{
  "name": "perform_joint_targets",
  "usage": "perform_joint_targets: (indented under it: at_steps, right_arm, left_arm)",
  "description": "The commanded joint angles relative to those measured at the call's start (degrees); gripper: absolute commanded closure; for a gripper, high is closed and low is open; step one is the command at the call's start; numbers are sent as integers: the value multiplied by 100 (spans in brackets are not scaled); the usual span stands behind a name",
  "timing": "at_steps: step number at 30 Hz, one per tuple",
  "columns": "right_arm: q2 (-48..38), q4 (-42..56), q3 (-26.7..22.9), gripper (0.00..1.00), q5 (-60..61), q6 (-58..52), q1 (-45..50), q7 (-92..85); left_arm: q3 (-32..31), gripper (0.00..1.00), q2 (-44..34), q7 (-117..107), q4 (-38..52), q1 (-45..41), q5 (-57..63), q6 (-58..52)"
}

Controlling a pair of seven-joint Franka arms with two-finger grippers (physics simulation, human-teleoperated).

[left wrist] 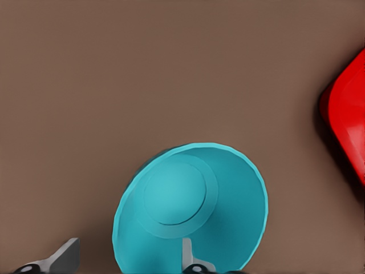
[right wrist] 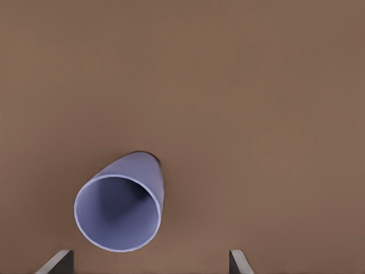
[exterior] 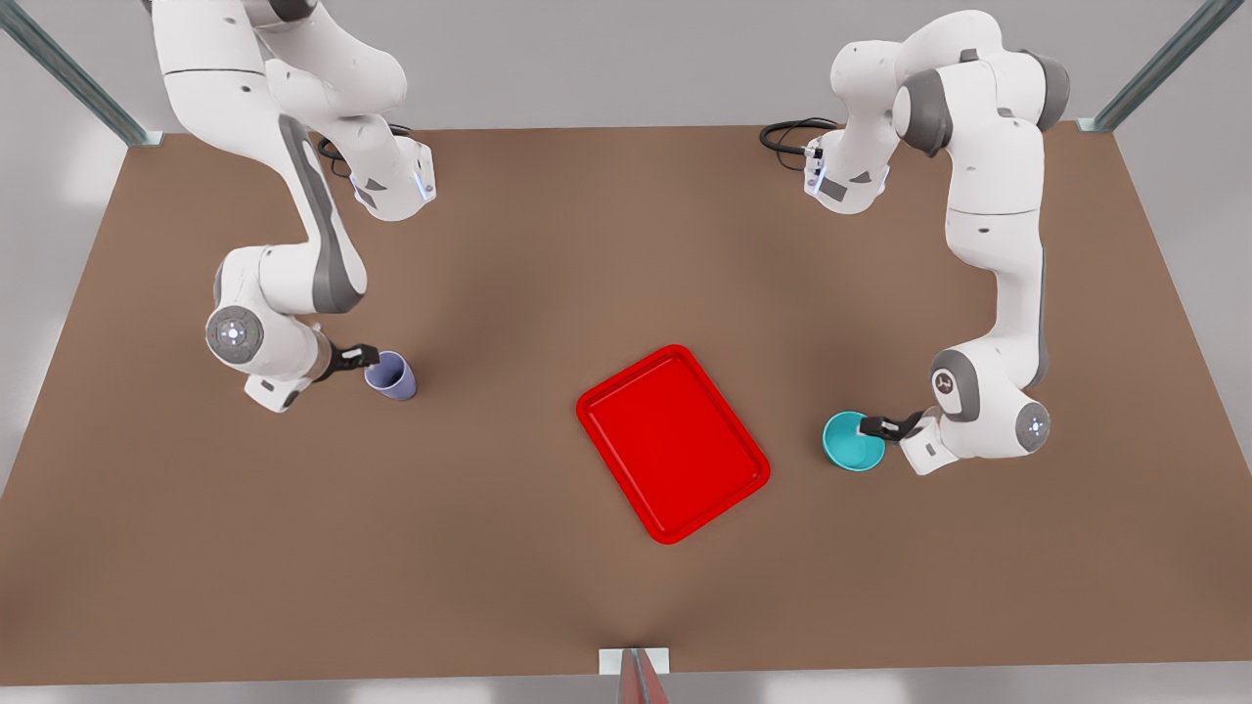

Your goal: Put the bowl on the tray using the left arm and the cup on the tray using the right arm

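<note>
Left tool [exterior: 877, 426]: at the bowl [exterior: 851, 442], on the front view's right. Left wrist view shows one finger [left wrist: 188, 257] inside the bowl [left wrist: 191, 208] and the other outside its wall, so the fingers straddle the rim. Gap is wider than the wall, so spread, not clamped yet.

Right tool [exterior: 364, 354]: at the cup [exterior: 391, 375], on the front view's left. In the right wrist view the fingertips [right wrist: 57, 262] sit wide apart with the cup [right wrist: 120, 211] between them but off to one side, apart from both. Open, holding nothing.

Both items are on the bench [exterior: 626, 244]: the cup well off the tray [exterior: 672, 442] toward one side edge, the bowl just beside the tray on the other side. Tray sits angled mid-bench and is bare.

Handling, my guess:
- both look rigid, light and smooth, so likely slippery
- bowl: pinch the rim wall, one finger in and one out; it may tilt on lift
- cup: tapered, so a side squeeze could let it slide down; grip near the wider top, or pinch the rim
</note>
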Motion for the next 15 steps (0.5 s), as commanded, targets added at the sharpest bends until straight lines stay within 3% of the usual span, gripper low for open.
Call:
perform_joint_targets:
  at_steps: [1,2,4,15]
  right_arm:
    - [-3,4,0,0,-1,0,3,-4]
    - [5,31,0,0,-1,0,-5,-4]
    - [40,48,-9,0,-1,-9,3,-4]
    - [111,66,-26,0,-1,-18,-5,-13]
  left_arm:
    - [0,56,0,-1,0,0,-111,0]
    - [0,68,44,-1,9,0,-111,0]
    - [9,77,62,-1,9,0,-111,0]
    - [26,79,62,-220,290,0,-208,-343]
